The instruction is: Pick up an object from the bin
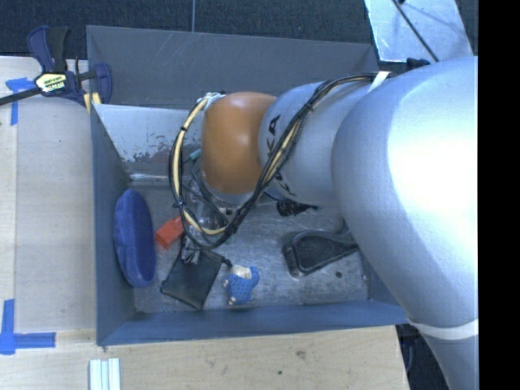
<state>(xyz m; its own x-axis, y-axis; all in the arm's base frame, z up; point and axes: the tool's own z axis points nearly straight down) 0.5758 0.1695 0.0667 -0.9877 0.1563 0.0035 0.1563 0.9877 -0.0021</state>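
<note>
Pincer is low in the left half of the bin, mostly buried under the arm's orange cover and cables. Can't tell from here if it's wide or narrow, and I see nothing held. Its tip sits at the upper edge of a black flat slab lying on the floor near the front wall, so I take that as the target. Small orange block is just beside the tip on the view's left, then a blue oval pad along the left wall. Blue-and-white scrap lies just right of the slab, and a dark wedge-shaped piece sits well apart, further right. My call: the slab lies flat, so bite across a narrow edge, descend straight, stay off the orange block, and confirm grip before lifting.
</note>
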